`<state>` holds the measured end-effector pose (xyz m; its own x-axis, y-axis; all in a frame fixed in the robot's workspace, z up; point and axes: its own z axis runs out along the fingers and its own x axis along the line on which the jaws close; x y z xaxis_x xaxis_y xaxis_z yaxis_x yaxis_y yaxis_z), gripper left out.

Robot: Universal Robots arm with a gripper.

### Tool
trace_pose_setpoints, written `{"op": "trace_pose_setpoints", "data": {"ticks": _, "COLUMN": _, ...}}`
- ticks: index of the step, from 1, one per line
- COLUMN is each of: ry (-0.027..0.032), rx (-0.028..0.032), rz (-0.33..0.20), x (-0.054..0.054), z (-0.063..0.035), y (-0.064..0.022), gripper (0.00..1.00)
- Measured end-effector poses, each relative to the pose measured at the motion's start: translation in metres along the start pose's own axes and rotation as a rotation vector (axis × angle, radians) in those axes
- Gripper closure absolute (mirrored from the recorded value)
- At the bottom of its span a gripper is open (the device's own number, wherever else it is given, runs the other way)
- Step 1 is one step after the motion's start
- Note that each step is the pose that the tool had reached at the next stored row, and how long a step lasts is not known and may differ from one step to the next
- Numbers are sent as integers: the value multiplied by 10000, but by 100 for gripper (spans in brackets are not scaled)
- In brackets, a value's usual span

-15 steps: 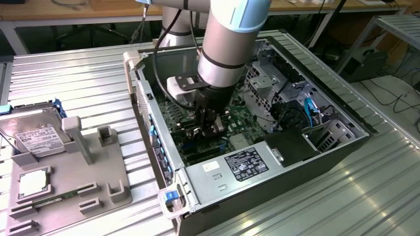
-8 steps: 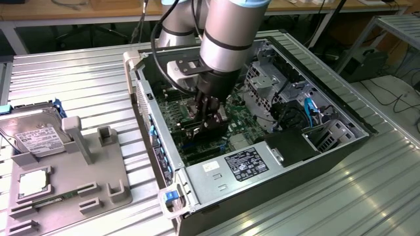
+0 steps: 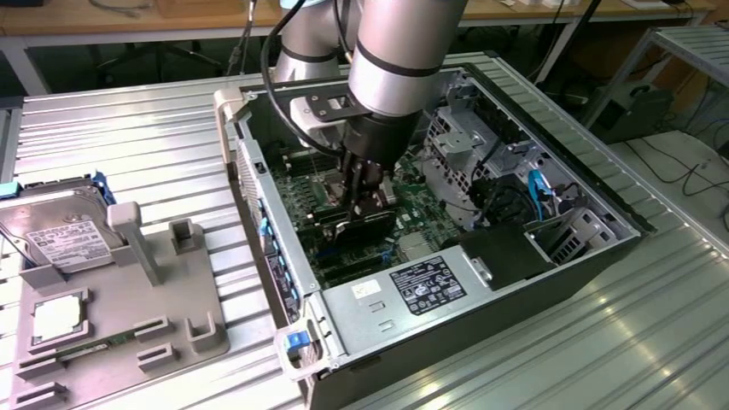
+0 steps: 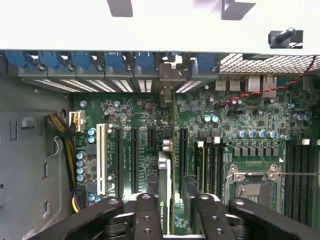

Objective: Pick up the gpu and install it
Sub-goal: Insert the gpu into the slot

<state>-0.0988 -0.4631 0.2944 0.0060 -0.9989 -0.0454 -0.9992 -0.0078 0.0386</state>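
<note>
The gpu [image 3: 362, 225] stands on edge inside the open computer case [image 3: 592, 192], low over the green motherboard [image 3: 428, 205]. My gripper [image 3: 362, 190] reaches down from the arm and is closing on the card's top edge. In the wrist view the gpu [image 4: 166, 175] appears edge-on as a thin strip running between the expansion slots, its far end meeting the case's rear slot openings. My gripper [image 4: 172, 220] has one black finger on each side of the card. The card's lower edge and the slot beneath it are hidden.
A grey fixture [image 3: 160, 265] at the exterior view's left holds a silver hard drive [image 3: 57, 235]. The power supply [image 3: 411, 286] fills the case's near end. Blue slot clips [image 4: 100, 60], a cable bundle [image 4: 62, 132] and the CPU socket [image 4: 252, 182] flank the card.
</note>
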Motion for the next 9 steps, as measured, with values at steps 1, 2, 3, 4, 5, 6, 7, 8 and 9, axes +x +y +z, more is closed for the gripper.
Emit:
{"op": "trace_pose_setpoints", "data": {"ticks": 1, "ry": 1, "rx": 0, "rz": 0, "x": 0, "z": -1, "y": 0, "gripper": 73}}
{"op": "trace_pose_setpoints", "data": {"ticks": 2, "ry": 1, "rx": 0, "rz": 0, "x": 0, "z": -1, "y": 0, "gripper": 73}}
{"op": "trace_pose_setpoints", "data": {"ticks": 3, "ry": 1, "rx": 0, "rz": 0, "x": 0, "z": 0, "y": 0, "gripper": 79}}
{"op": "trace_pose_setpoints", "data": {"ticks": 4, "ry": 1, "rx": 0, "rz": 0, "x": 0, "z": 0, "y": 0, "gripper": 85}}
{"op": "trace_pose_setpoints", "data": {"ticks": 5, "ry": 0, "rx": 0, "rz": 0, "x": 0, "z": 0, "y": 0, "gripper": 89}}
{"op": "trace_pose_setpoints", "data": {"ticks": 6, "ry": 1, "rx": 0, "rz": 0, "x": 0, "z": -1, "y": 0, "gripper": 89}}
{"op": "trace_pose_setpoints", "data": {"ticks": 7, "ry": 1, "rx": 0, "rz": 0, "x": 0, "z": -1, "y": 0, "gripper": 89}}
{"op": "trace_pose_setpoints", "data": {"ticks": 8, "ry": 1, "rx": 0, "rz": 0, "x": 0, "z": 0, "y": 0, "gripper": 89}}
{"op": "trace_pose_setpoints", "data": {"ticks": 9, "ry": 1, "rx": 0, "rz": 0, "x": 0, "z": 0, "y": 0, "gripper": 89}}
